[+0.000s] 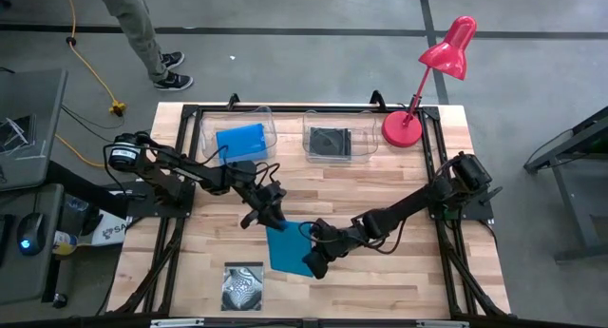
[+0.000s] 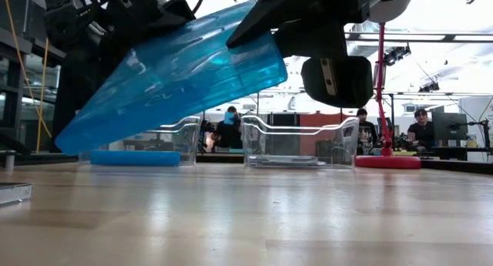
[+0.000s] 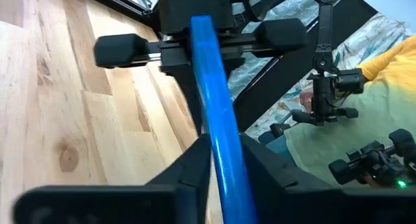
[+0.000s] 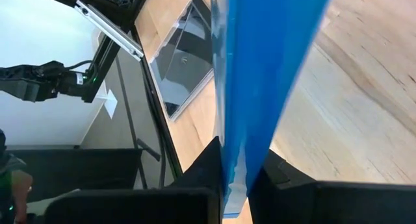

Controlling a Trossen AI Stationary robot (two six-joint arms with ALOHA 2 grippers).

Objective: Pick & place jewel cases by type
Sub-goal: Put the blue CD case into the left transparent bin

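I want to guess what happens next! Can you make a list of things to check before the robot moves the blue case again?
1. Right gripper shut on the blue case: ok.
2. Left gripper closed on the case's other edge: not yet, still closing.
3. Case lifted off the table: ok, tilted.
4. Blue tub has room: ok, one blue case inside.
5. Swirl-cover case out of the way: ok.

Bright backlight, blurred foreground in low view
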